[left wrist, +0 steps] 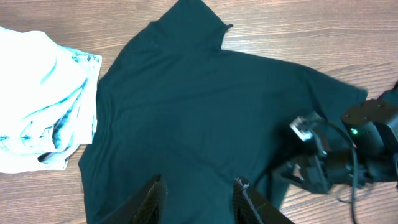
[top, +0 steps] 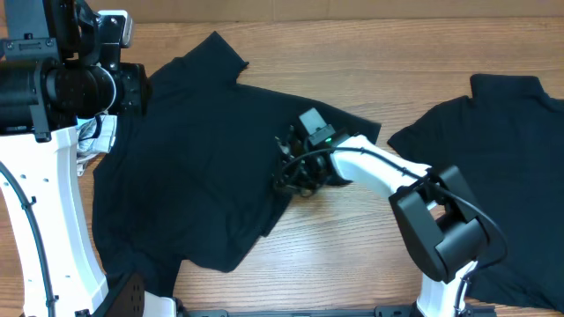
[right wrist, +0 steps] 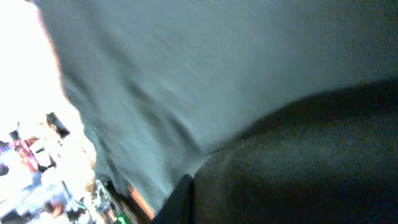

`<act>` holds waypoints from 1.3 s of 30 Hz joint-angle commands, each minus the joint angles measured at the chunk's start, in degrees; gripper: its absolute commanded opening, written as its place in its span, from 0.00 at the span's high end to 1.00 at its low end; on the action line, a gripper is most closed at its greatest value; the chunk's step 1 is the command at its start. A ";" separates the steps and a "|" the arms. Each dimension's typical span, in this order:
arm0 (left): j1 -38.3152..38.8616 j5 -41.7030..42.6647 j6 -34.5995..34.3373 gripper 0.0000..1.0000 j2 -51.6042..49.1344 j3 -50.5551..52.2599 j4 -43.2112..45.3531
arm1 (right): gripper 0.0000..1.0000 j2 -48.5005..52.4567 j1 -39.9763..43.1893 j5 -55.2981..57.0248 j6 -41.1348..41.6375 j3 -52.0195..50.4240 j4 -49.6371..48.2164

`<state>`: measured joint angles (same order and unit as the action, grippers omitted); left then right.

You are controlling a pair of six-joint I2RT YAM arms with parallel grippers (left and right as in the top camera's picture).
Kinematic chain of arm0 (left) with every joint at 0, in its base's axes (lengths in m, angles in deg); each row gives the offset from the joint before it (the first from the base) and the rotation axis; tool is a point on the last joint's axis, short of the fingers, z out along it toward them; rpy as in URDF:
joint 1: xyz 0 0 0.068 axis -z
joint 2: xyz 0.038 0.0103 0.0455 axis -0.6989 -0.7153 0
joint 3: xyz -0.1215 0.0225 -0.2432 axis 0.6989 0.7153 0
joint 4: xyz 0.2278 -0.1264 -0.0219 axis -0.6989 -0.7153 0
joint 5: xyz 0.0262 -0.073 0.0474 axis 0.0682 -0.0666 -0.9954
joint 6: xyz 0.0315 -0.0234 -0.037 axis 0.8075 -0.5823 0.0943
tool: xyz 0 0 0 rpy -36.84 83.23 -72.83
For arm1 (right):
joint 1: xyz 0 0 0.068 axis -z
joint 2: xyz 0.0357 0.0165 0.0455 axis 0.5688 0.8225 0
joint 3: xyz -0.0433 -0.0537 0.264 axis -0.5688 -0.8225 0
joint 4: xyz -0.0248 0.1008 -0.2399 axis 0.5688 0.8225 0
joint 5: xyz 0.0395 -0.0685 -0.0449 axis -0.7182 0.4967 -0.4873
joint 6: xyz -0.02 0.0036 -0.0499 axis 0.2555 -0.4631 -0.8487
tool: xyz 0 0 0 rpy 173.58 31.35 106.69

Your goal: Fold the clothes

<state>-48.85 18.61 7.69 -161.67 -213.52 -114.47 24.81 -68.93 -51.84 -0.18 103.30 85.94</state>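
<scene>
The right gripper (top: 289,172) sits dark against the black shirt (top: 203,158), so I can't make out how its jaws stand. Its own camera gives mostly blurred fabric pressed close. Of the left gripper (left wrist: 199,182) just the fingertips show, the rest cut off. Behind the right gripper, a second shirt (top: 502,132) runs off the edge. So does a pale cloth (left wrist: 37,99) off to the left gripper's side.

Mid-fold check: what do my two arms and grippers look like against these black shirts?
Both arms have glossy white links with black joint housings: left arm, right arm. A thin black cable runs along each. The right gripper is black, with a green light at its wrist. The left gripper shows two dark, tapered fingers.
</scene>
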 commanded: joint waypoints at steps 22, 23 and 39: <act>0.04 0.50 -0.79 0.56 -0.31 0.11 -0.37 | 0.62 -5.33 -1.05 0.07 -0.52 -1.64 17.35; 0.04 0.48 -0.79 0.56 -0.31 0.11 -0.39 | 0.61 -5.11 -2.10 2.01 2.16 -2.23 15.43; 0.07 0.55 -0.81 0.53 -0.31 0.11 -1.68 | 0.46 3.13 -5.22 9.97 14.99 -3.02 -1.57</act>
<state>-48.85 18.61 7.69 -161.67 -213.50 -115.98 25.66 -74.41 -45.48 12.69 100.61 85.55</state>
